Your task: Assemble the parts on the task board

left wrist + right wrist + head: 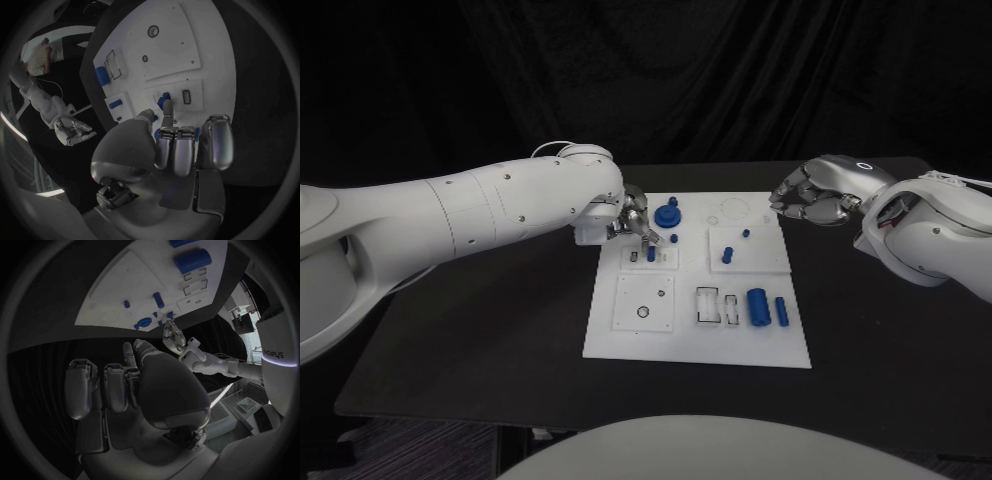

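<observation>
I judge the job partly done: on the white rectangular task board [697, 300], a few small blue plastic pieces already stand upright in the sub-plates at its far end, including a short blue peg, and a round blue knob-like part [668, 213] sits on the main board beyond them, while a fat blue cylinder [757, 306] and a slimmer blue bar [780, 313] lie loose toward the board's near right side, beside empty rectangular slots [710, 305]. My left hand [630, 224] sits over the board's far left sub-plate, fingertips [166, 107] down at a small blue peg [651, 254]; I cannot tell whether it pinches that peg or merely touches it. My right hand [812, 198] hovers off the board's far right corner, fingers curled in on nothing, well apart from the loose pieces.
</observation>
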`<state>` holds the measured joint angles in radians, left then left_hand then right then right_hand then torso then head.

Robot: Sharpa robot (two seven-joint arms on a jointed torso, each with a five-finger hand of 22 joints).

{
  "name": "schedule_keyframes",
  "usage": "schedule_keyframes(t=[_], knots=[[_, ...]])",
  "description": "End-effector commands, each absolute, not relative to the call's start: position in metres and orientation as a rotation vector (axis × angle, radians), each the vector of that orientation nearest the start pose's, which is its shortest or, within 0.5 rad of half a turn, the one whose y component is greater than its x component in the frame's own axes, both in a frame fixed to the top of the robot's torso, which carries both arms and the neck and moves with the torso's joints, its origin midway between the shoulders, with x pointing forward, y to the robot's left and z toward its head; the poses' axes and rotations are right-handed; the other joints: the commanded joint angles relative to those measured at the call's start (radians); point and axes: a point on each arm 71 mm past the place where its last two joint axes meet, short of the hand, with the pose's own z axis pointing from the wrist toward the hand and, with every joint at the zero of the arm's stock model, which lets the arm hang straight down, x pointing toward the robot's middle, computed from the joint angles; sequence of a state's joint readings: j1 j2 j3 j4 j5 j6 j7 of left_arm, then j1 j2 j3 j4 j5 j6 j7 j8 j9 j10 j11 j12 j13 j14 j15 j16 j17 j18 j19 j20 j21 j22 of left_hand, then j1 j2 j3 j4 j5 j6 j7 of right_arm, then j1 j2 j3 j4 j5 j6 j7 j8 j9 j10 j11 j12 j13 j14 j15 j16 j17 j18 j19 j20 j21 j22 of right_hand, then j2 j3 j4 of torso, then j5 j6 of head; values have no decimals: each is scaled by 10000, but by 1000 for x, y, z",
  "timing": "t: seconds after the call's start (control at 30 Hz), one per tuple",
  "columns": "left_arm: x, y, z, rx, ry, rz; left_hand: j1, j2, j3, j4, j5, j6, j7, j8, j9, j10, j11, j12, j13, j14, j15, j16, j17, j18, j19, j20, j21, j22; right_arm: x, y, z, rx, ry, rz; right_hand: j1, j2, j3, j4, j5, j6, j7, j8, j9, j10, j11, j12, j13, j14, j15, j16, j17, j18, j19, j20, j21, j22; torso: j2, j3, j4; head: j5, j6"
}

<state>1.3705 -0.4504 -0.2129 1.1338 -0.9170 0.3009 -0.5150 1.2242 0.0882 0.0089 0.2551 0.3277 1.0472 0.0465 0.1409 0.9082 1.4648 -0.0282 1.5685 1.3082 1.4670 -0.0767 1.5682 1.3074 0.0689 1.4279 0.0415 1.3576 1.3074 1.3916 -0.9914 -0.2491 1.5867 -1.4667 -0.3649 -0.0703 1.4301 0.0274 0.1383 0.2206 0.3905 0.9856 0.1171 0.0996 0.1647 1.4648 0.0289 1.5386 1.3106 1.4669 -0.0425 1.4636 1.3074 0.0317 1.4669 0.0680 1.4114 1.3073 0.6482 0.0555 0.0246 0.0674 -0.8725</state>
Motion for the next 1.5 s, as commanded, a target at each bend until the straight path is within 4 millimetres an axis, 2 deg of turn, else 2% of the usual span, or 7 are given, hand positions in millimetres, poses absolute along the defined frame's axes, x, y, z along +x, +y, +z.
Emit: schedule_keyframes(t=[0.03,0.8,1.03,1.3,1.5], knots=[[537,128,-221,-429,24952,-3538,106,-11,50,13,42,71,6,-68,-8,1060,75,23,2625,1038,78,26,2634,-48,-41,23,-24,1090,475,-257,-163,-2291,16428,5101,73,-16,38,-7,50,68,13,-42,-9,587,69,-64,1993,682,62,-43,1082,107,345,33,-62,2052,-2,-1,11,-21,-2],[535,129,-226,-471,25143,-3291,162,-43,108,-39,85,141,-14,4,68,1060,62,23,2625,1038,71,26,2634,-36,-67,18,-72,1071,475,-257,-164,-2321,16515,5087,69,-20,57,-11,53,75,14,-45,-11,575,69,-76,1974,680,60,-54,1068,108,344,30,-69,2050,-10,8,18,-42,-2],[536,130,-227,-478,25181,-3281,166,-41,114,-43,86,140,-14,11,78,1060,60,23,2625,1038,71,26,2634,-34,-70,18,-76,1069,475,-257,-164,-2333,16548,5083,69,-20,57,-11,53,75,14,-45,-11,575,69,-76,1974,680,60,-54,1068,108,344,30,-69,2050,-8,5,2,-12,-2],[535,128,-228,-417,25222,-3350,172,-36,127,-48,91,133,-16,23,101,1060,60,23,2625,1038,70,26,2634,-32,-75,17,-85,1065,475,-257,-164,-2348,16594,5077,67,-23,72,-14,53,86,12,-45,-12,567,68,-84,1962,676,58,-69,1048,110,341,29,-81,2046,-1,8,9,-45,-2],[535,127,-229,-390,25210,-3443,252,-16,270,-117,224,36,-27,87,265,1060,50,23,2625,1038,61,26,2634,-24,-98,9,-128,1058,475,-256,-165,-2363,16639,5075,67,-23,72,-14,53,86,12,-45,-12,567,68,-84,1962,676,58,-69,1048,110,341,29,-81,2046,-5,6,12,-46,-2]])
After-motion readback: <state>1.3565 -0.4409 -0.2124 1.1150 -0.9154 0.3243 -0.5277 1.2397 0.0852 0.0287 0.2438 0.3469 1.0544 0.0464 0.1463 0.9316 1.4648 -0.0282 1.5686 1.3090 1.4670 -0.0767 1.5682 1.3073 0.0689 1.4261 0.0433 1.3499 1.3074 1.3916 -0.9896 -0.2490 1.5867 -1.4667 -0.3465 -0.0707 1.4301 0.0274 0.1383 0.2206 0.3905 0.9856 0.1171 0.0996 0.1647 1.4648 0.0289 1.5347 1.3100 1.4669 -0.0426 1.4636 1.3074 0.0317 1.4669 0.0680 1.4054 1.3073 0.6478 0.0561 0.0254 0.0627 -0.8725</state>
